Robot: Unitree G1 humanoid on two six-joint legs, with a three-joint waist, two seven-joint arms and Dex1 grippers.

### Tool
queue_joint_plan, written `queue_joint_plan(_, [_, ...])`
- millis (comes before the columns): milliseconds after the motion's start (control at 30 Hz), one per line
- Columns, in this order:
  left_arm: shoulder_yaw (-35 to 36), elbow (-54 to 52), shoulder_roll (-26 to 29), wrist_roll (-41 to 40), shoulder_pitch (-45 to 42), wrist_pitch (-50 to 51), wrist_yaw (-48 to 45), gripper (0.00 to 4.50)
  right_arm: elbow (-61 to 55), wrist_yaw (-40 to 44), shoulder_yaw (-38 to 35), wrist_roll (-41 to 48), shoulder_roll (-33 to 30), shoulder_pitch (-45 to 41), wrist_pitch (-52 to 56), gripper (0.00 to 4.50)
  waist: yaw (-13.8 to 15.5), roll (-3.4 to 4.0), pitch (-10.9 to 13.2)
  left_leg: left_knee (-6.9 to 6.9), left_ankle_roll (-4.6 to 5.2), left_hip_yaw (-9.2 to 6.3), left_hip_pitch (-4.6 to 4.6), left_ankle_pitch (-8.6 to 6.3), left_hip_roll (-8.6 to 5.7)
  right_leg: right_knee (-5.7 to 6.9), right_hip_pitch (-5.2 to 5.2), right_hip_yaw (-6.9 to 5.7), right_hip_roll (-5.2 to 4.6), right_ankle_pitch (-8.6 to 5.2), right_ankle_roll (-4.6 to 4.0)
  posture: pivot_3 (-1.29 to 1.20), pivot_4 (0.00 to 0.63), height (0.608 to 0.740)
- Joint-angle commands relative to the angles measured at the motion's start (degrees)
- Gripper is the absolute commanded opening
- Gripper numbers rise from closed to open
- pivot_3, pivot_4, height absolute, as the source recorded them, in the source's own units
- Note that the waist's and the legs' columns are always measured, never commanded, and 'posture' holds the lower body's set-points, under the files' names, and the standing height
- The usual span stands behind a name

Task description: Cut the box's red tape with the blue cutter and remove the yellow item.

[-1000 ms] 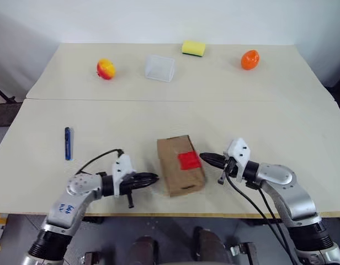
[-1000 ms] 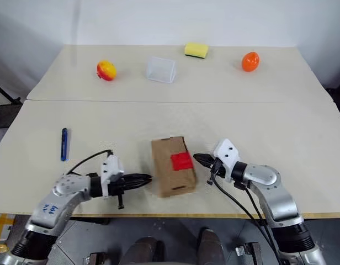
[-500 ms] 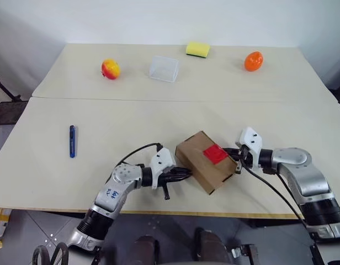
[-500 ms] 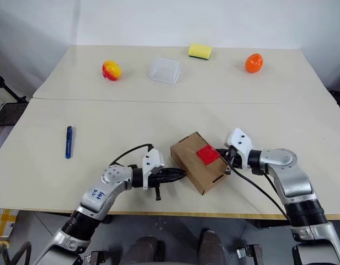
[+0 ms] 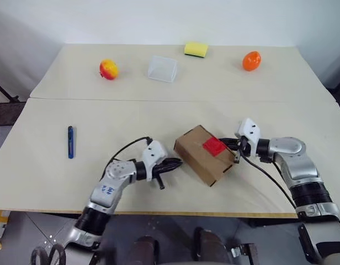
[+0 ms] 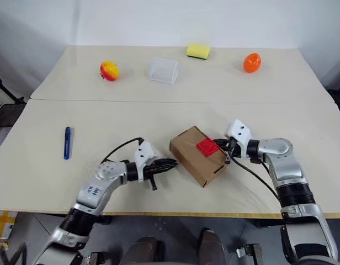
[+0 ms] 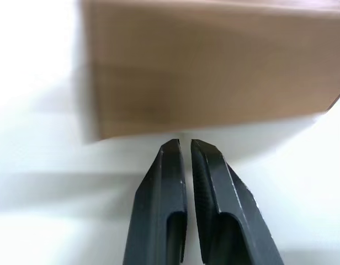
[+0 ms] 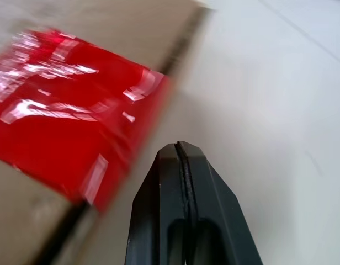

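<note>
The brown cardboard box [image 5: 203, 157] lies turned at a slant near the table's front edge, with the red tape [image 5: 214, 146] on its top right part. My left gripper [image 5: 178, 163] is shut, its tips just at the box's left side wall [image 7: 214, 66]. On the right, my right gripper [image 5: 226, 142] is shut with its tips at the box's edge beside the red tape [image 8: 65, 110]. Far off to the left the blue cutter [image 5: 70, 142] lies on the table, away from both grippers. The yellow item is at the back of the table.
Along the back of the table [image 5: 131, 118] stand a red-yellow fruit [image 5: 108, 69], a clear plastic container [image 5: 161, 68], a yellow sponge [image 5: 196, 49] and an orange fruit [image 5: 250, 60]. A seam runs across the table between them and the box.
The box has swung from square to slanted and shifted right. My left gripper followed it rightward to its side wall; my right gripper drew back right along the taped edge.
</note>
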Motion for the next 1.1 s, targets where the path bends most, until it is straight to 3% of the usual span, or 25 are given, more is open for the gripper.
queue_joint_plan(33, [11.98, -6.90, 2.76, -2.98, 6.79, -2.44, 3.68, 1.48, -5.45, 7.93, -8.92, 10.22, -2.69, 3.86, -2.47, 1.23, -0.01, 0.02, 0.01, -0.04, -0.01, -0.02, -0.03, -0.01, 0.02, -0.07, -0.02, -0.02, 0.00, 0.00, 0.00, 0.00, 0.150, 0.740])
queue_joint_plan(67, [14.96, -7.79, 3.10, -3.68, 8.89, -3.84, 4.48, 1.77, -7.02, 9.44, -10.67, 12.81, -2.87, 5.09, -1.73, 1.56, -0.02, 0.03, 0.02, -0.07, -0.03, -0.04, -0.02, -0.05, 0.05, -0.09, -0.02, -0.06, 0.00, 0.00, 0.00, 0.00, 0.150, 0.740])
queue_joint_plan(133, [29.77, -9.70, 2.73, -7.66, 18.01, -9.45, 6.29, 2.38, -13.25, 10.28, -13.59, 15.14, -3.91, 10.89, -1.72, 2.24, -0.22, 0.05, 0.03, -0.06, -0.04, -0.02, -0.05, -0.08, 0.07, -0.18, -0.01, -0.11, 0.00, 0.00, 0.00, 0.00, 0.150, 0.740])
queue_joint_plan(200, [39.07, -9.11, 2.55, -9.53, 24.73, -12.21, 7.78, 2.99, -19.30, 9.89, -15.95, 19.04, -2.90, 14.92, -0.68, 2.90, -0.66, 0.05, 0.03, -0.07, -0.15, -0.01, 0.01, -0.24, 0.51, -0.22, 0.01, -0.22, 0.03, 0.00, -0.01, 0.00, 0.150, 0.740])
queue_joint_plan(333, [53.48, -2.83, 1.32, -12.47, 35.64, -14.15, 10.98, 4.19, -32.24, 7.30, -16.29, 26.61, -0.98, 21.66, 5.65, 4.25, -0.53, 0.25, 0.15, -0.05, -0.09, 0.12, 0.10, -0.36, 0.67, -0.49, 0.20, -0.49, 0.08, 0.00, -0.08, 0.00, 0.150, 0.740])
queue_joint_plan(367, [56.16, -1.20, 0.87, -13.01, 37.53, -14.73, 11.89, 4.43, -34.81, 6.63, -16.10, 28.78, -0.73, 22.63, 7.95, 4.49, -0.46, 0.27, 0.16, -0.03, -0.06, 0.12, 0.12, -0.37, 0.68, -0.53, 0.26, -0.50, 0.08, 0.02, -0.11, 0.00, 0.150, 0.740])
queue_joint_plan(433, [59.81, 0.64, -0.06, -14.39, 40.17, -15.50, 13.19, 4.49, -38.37, 4.32, -16.01, 30.97, 0.92, 23.13, 9.19, 4.50, -0.22, 0.22, 0.14, 0.02, 0.05, 0.16, 0.13, -0.41, 0.69, -0.57, 0.28, -0.49, 0.05, 0.06, -0.17, 0.00, 0.150, 0.740])
queue_joint_plan(600, [61.29, -0.90, -2.82, -17.48, 43.72, -15.88, 13.34, 4.49, -43.98, 3.68, -14.54, 31.45, 3.18, 23.90, 7.67, 4.50, 1.22, 0.19, 0.12, 0.05, 0.20, 0.13, 0.12, -0.56, 0.65, -0.86, 0.29, -0.52, -0.05, 0.08, -0.24, 0.00, 0.150, 0.740])
queue_joint_plan(800, [53.70, -9.61, -3.14, -17.62, 40.99, -11.93, 15.94, 4.49, -45.07, 3.60, -16.69, 31.64, 2.18, 22.73, 7.19, 4.50, 1.15, 0.16, 0.10, 0.05, 0.25, 0.15, 0.09, -0.63, 0.62, -0.82, 0.29, -0.57, -0.07, 0.09, -0.24, 0.00, 0.150, 0.740])
queue_joint_plan(967, [44.24, -14.61, -0.96, -13.40, 29.46, -1.79, 26.54, 4.49, -44.26, 5.00, -18.62, 31.10, -0.14, 25.07, 7.49, 4.50, 1.02, 0.17, 0.10, 0.04, 0.21, 0.16, 0.10, -0.65, 0.61, -0.55, 0.25, -0.60, -0.03, 0.10, -0.22, 0.00, 0.150, 0.740])
queue_joint_plan(1100, [39.58, -12.89, -3.15, -10.37, 16.04, 6.95, 39.75, 4.49, -44.42, 5.79, -18.44, 30.18, -0.90, 27.80, 7.49, 4.50, 1.11, 0.11, 0.07, 0.08, 0.21, 0.10, 0.12, -0.63, 0.31, -0.41, 0.27, -0.63, 0.07, 0.12, -0.18, 0.00, 0.150, 0.740])
